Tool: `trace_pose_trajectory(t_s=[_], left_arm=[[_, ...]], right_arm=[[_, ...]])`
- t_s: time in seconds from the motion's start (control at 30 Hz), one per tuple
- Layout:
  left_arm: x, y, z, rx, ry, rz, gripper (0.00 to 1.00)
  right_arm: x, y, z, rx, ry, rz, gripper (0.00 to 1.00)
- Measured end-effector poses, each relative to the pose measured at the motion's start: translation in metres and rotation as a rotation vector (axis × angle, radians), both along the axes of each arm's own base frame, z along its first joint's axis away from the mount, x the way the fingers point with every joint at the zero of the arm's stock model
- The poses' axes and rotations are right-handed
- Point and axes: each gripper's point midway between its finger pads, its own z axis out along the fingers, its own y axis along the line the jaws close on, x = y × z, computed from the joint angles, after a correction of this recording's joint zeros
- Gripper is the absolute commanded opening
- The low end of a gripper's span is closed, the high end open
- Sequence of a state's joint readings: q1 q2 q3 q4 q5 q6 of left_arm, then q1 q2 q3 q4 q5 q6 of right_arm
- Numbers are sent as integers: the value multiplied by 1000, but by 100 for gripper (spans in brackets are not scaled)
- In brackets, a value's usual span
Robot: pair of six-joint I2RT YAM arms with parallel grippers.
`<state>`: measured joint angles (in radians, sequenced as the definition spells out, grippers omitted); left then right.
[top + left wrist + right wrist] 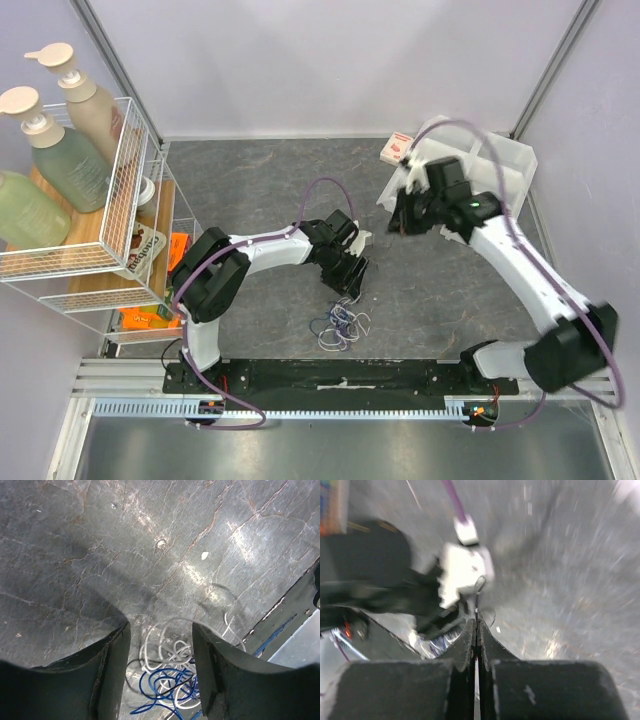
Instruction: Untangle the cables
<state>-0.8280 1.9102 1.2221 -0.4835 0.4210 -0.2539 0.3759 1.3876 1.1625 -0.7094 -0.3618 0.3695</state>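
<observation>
The cables [340, 325] lie in a small tangle of white, dark blue and black loops on the dark stone table, near the front rail. My left gripper [350, 280] hovers just behind them, open and empty. In the left wrist view the tangle [170, 675] shows between and below its open fingers, the left gripper [160, 630] above it. My right gripper [400, 215] is raised at the back right, away from the tangle. In the blurred right wrist view the right gripper [476, 622] is shut, and a thin black cable [476, 605] runs out from between its tips.
A white bin [510, 160] stands at the back right with a small red-and-white box [397, 148] beside it. A wire rack [120, 200] with pump bottles stands at the left. The black base rail [340, 375] runs along the front.
</observation>
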Motion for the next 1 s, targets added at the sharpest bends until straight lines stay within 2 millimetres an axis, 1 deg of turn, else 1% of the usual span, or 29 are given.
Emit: trace_pose_trajectory(t_s=[0.03,0.07,0.1,0.13,0.2,0.27,0.3,0.37,0.63,0.73,0.8,0.83,0.9,0.93,1.0], left_arm=[[0,0,0,-1,1,0,55],[0,0,0,-1,0,0,51],[0,-1,-1,-1,1,-1,48],[0,-1,-2,-3,3,-1,46],[0,-2,-4,-9,8,-2,40],[-1,-3,-5,-15,10,-3,35],[-1,-3,-6,-16,11,-3,33],[-2,-2,-7,-19,13,-4,31],[-2,-1,-9,-25,3,1,28],[-1,-1,-9,-24,-3,9,27],[-1,0,-9,-23,-6,12,27],[-1,0,-9,-22,-10,15,27],[0,2,-7,-18,-17,18,23],[0,5,-6,-9,-26,24,24],[1,9,-1,-8,-41,31,27]], right_arm=[[7,-1,32,23,-91,-21,0],[13,-3,65,45,-182,-45,0],[15,-7,99,67,-270,-75,0],[15,-11,127,87,-343,-102,0],[9,-23,184,134,-487,-171,0],[-3,-38,236,183,-615,-243,0],[-8,-43,254,204,-660,-264,0],[-20,-58,298,253,-774,-330,0],[-56,-109,448,392,-1131,-539,0],[-70,-123,492,438,-1235,-589,0],[-79,-128,516,473,-1296,-600,0],[-82,-130,523,487,-1315,-601,0],[-84,-130,526,498,-1328,-600,0],[-83,-129,525,498,-1327,-597,0],[-76,-124,514,488,-1304,-587,0]])
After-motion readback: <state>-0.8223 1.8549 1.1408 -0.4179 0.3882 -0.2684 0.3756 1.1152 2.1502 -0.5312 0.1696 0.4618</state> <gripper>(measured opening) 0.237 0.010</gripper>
